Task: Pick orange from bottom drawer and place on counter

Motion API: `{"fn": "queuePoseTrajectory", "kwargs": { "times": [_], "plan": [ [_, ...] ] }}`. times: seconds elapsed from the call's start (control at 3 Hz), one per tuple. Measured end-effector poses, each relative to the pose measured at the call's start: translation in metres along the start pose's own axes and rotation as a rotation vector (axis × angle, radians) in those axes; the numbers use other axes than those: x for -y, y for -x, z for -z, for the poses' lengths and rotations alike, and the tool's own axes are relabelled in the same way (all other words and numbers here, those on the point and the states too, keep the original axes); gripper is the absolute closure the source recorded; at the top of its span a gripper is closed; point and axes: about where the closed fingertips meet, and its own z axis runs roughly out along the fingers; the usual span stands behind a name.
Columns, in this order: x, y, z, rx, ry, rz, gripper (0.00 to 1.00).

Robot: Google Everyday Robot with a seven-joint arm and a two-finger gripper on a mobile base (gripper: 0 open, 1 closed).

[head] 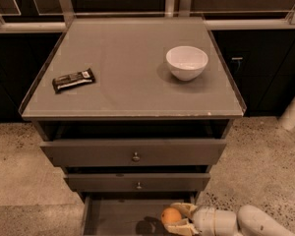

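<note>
The orange [171,215] is small and round, held between the fingers of my gripper [179,217] over the open bottom drawer [113,218], near its right side. The gripper reaches in from the lower right, its white arm lying along the bottom edge of the view. The orange casts a dark shadow on the drawer's grey floor to its left. The counter [128,68] is the glossy grey cabinet top above the three drawers.
A white bowl [187,62] stands on the counter at the back right. A dark wrapped snack bar [73,79] lies at the counter's left. Two wider drawers with round knobs [135,157] sit above the bottom one. Speckled floor surrounds the cabinet.
</note>
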Motion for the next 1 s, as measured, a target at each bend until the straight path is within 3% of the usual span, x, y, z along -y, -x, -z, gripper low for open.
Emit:
{"fn": "queuePoseTrajectory", "kwargs": {
  "times": [0.33, 0.67, 1.0],
  "plan": [
    [-0.036, 0.079, 0.029, 0.007, -0.018, 0.032, 1.00],
    [-0.037, 0.178, 0.052, -0.002, -0.064, 0.090, 1.00],
    [-0.036, 0.204, 0.066, -0.044, -0.102, 0.138, 1.00]
  ]
}}
